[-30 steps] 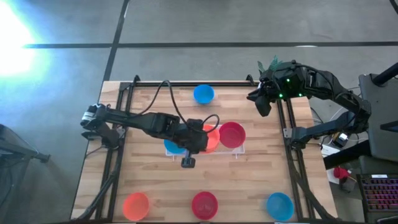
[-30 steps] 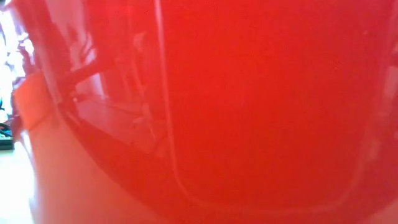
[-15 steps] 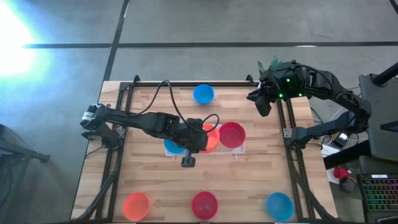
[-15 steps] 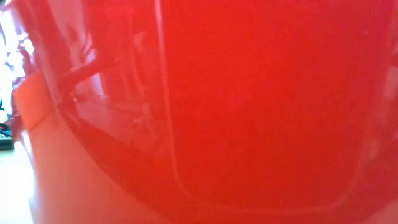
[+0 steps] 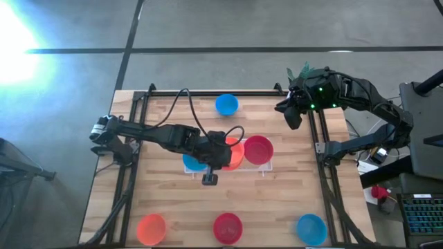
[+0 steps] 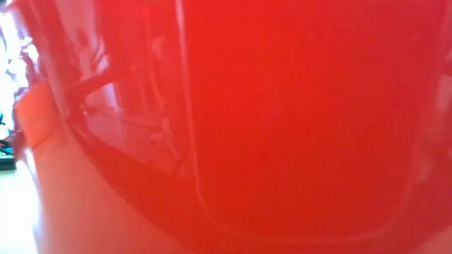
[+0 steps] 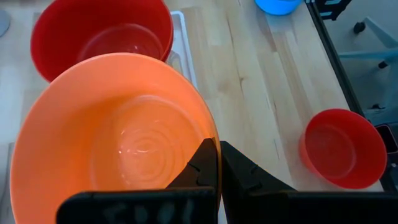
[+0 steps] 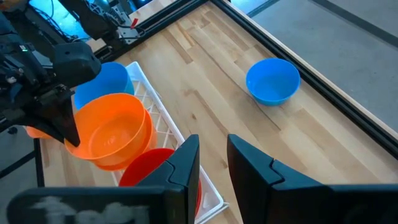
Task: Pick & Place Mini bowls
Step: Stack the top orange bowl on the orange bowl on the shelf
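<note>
Nothing has moved: left gripper (image 7: 217, 163) stays pinched on orange bowl (image 7: 112, 137); right gripper (image 8: 213, 163) stays parted, empty.

Three blue bowls (image 5: 226, 104), three orange (image 5: 151, 226), two red (image 5: 258, 149)

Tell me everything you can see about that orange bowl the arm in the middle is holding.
The orange bowl is small, round and shallow, of glossy plastic by its look, with faint rings moulded into its empty bottom. The left gripper is shut on its rim, holding it tilted over the white tray at mid-table. It sits between a blue bowl and a red bowl in that tray; whether it touches them or the tray I cannot tell.
</note>
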